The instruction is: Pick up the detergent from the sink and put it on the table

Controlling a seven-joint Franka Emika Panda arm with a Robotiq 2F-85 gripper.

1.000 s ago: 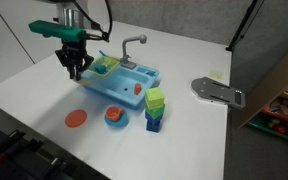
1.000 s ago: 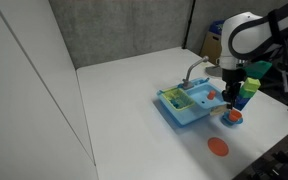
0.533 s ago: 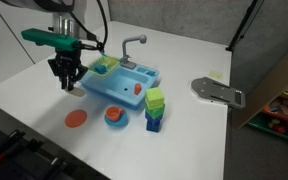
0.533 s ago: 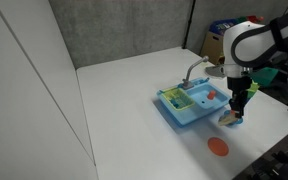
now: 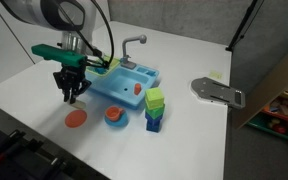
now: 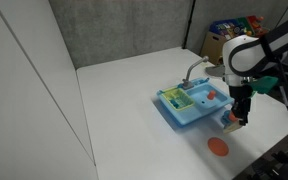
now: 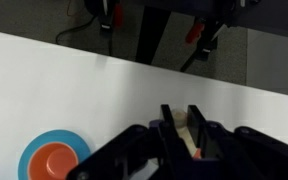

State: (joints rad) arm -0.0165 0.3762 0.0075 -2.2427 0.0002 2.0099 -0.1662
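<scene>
While the claw [image 5: 71, 94] hangs just beside the sink [image 5: 112, 92], pinching the small pale detergent bottle [image 7: 187, 135] above the counter [image 5: 29, 92], I'd say it should ease straight down until the base touches before letting go, so the bottle doesn't topple.

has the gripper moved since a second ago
Yes. In an exterior view the gripper, with the detergent between its fingers, has gone from over the end of the sink down toward the table, nearer the orange disc.
</scene>
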